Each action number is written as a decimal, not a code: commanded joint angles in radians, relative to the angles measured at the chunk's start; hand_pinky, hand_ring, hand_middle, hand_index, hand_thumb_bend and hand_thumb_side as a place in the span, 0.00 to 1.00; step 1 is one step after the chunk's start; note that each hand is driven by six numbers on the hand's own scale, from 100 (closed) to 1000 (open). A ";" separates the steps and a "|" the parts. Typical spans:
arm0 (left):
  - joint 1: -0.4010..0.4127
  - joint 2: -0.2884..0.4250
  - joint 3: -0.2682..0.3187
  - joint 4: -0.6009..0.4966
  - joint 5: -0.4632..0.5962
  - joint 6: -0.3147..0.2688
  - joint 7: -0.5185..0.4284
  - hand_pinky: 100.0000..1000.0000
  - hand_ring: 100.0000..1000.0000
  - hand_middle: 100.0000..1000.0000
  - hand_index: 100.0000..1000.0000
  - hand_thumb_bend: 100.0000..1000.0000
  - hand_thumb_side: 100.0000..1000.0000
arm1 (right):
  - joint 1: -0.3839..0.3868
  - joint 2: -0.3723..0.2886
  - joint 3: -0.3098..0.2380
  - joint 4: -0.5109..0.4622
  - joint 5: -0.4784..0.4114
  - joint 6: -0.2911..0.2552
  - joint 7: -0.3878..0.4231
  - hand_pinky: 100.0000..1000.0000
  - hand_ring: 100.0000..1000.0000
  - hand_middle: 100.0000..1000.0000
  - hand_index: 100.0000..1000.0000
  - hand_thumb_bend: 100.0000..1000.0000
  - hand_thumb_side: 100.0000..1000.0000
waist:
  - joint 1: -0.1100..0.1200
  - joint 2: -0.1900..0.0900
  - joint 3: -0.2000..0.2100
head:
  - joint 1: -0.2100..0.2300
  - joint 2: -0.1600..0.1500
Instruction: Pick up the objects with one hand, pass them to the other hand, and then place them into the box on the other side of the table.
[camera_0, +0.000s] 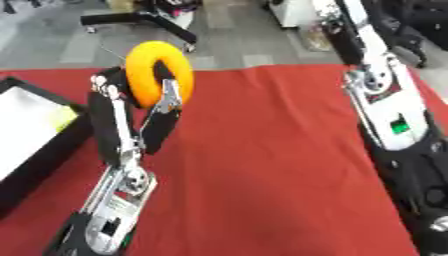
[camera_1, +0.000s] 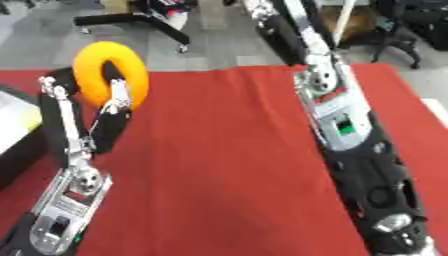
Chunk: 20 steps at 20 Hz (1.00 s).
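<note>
The left robot hand (camera_0: 131, 107) grips a smooth, bright orange-yellow ball (camera_0: 157, 72), held above the red table (camera_0: 262, 165).

head stereo pair, downward (shared table (camera_0: 262, 165))

Right hand: partly past top edge in both views, right arm (camera_1: 350, 135) shows, shoulder end cut at bottom edge. Left arm (camera_0: 109, 210) cut at bottom edge. Left hand (camera_0: 131, 107) blurred; fingers (camera_0: 171, 95) partly behind orange ball. Ball's lower right arc hidden behind hand. Box (camera_0: 35, 132) cut by left edge, near end out of frame; yellowish patch (camera_0: 63, 119) inside, too blurred to identify. Table (camera_0: 262, 165) near edge outside picture.
</note>
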 joint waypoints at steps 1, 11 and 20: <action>0.007 0.136 0.037 -0.067 -0.009 0.041 -0.040 0.20 0.10 0.08 0.28 0.00 0.30 | 0.020 -0.069 -0.058 -0.002 0.019 0.017 -0.037 0.67 0.50 0.56 0.69 0.00 1.00 | 0.009 -0.028 -0.002 | 0.078 -0.015; 0.061 0.557 0.171 0.044 -0.220 0.170 -0.558 0.41 0.24 0.23 0.41 0.18 0.05 | 0.246 -0.149 -0.149 0.139 0.009 0.004 -0.017 0.67 0.44 0.54 0.68 0.00 1.00 | 0.055 -0.057 -0.028 | 0.351 0.025; -0.011 0.590 0.224 0.414 -0.514 0.115 -0.919 0.63 0.45 0.47 0.63 0.52 0.36 | 0.310 -0.149 -0.185 0.193 0.000 -0.014 -0.010 0.67 0.44 0.53 0.68 0.00 1.00 | 0.055 -0.069 -0.051 | 0.318 0.053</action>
